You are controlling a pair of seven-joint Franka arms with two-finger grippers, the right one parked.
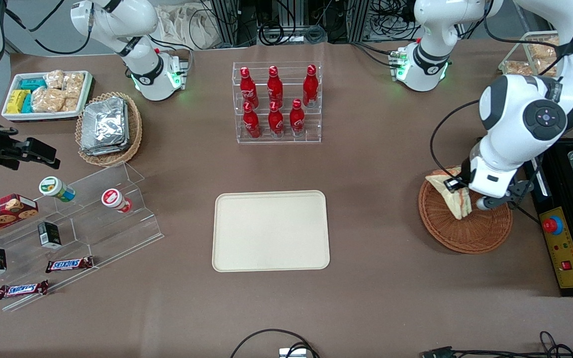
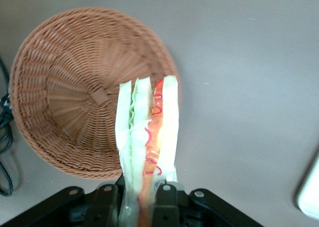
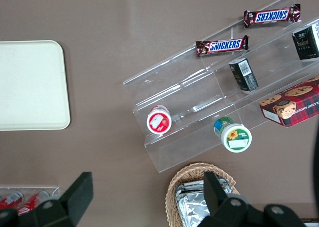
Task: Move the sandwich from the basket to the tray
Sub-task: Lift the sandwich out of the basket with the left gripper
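Bright, even light from overhead; shadows on the table (image 1: 391,164) are faint. Close up, the sandwich (image 2: 149,142) glares nearly white and the gripper (image 2: 140,207) clamped on it looks soft and blurred.

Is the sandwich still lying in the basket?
No. The gripper holds the sandwich by one end, lifted above the basket, whose woven floor shows bare. The tray has nothing on it.
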